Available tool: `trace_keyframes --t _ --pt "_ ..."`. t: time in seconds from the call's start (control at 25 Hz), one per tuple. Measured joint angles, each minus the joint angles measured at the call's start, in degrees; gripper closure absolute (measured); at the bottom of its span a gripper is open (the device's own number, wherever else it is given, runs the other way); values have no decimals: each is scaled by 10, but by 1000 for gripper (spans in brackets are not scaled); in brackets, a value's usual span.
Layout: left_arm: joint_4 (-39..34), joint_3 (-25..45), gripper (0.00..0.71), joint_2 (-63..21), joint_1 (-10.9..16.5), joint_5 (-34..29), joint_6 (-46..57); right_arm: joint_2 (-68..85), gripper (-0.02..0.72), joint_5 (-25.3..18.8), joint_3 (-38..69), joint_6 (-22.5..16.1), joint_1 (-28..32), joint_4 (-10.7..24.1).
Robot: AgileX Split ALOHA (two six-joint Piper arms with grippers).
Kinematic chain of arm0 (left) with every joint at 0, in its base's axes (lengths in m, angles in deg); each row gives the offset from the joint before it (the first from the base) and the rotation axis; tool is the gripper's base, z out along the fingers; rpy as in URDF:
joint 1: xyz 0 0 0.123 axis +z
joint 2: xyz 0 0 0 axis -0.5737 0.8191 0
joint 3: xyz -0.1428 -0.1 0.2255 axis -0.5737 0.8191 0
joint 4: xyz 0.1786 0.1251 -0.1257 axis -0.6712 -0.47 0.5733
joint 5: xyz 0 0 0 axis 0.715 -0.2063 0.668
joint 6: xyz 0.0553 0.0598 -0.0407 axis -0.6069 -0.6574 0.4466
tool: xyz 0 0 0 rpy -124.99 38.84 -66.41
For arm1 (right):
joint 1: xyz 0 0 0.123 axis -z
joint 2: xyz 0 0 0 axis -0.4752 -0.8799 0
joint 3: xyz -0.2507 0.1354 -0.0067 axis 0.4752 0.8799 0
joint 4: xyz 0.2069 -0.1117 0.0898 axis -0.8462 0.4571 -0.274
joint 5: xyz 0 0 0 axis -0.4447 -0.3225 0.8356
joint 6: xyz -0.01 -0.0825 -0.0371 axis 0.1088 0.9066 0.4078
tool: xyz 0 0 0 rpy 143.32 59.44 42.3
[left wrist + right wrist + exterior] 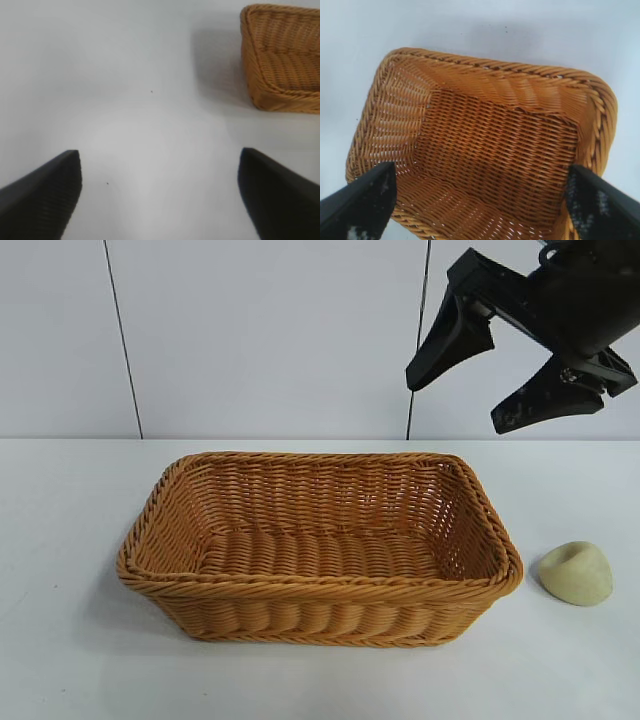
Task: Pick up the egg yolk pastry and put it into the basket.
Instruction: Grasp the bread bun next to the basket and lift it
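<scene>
The egg yolk pastry (576, 573), a small pale yellow lump with a dent, lies on the white table just right of the basket (320, 585). The orange-brown wicker basket stands mid-table and holds nothing. My right gripper (458, 400) hangs open and empty high above the basket's far right corner, well above the pastry. In the right wrist view its fingers (362, 202) frame the basket's inside (490, 145). The pastry is out of both wrist views. My left gripper (159, 165) is open and empty over bare table, with the basket's corner (280, 55) off to one side.
The white table (60, 540) runs to a pale panelled wall behind. Bare surface lies left of the basket and around the pastry.
</scene>
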Motion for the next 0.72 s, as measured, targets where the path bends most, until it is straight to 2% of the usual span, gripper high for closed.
trace_keyframes --t 0.08,0.16,0.24,0.48,0.72 --pt "0 0 94 0 0 0 0 -1 47 -20 -15 -48 9 64" --pt "0 0 94 0 0 0 0 -3 47 -37 -20 -74 30 108" --pt "0 0 94 0 0 0 0 -13 47 -57 -21 -82 59 127" --pt "0 1 94 0 0 -1 0 -63 47 -70 -21 -82 105 140" --pt "0 1 94 0 0 -1 0 -154 47 -43 -22 -82 106 128"
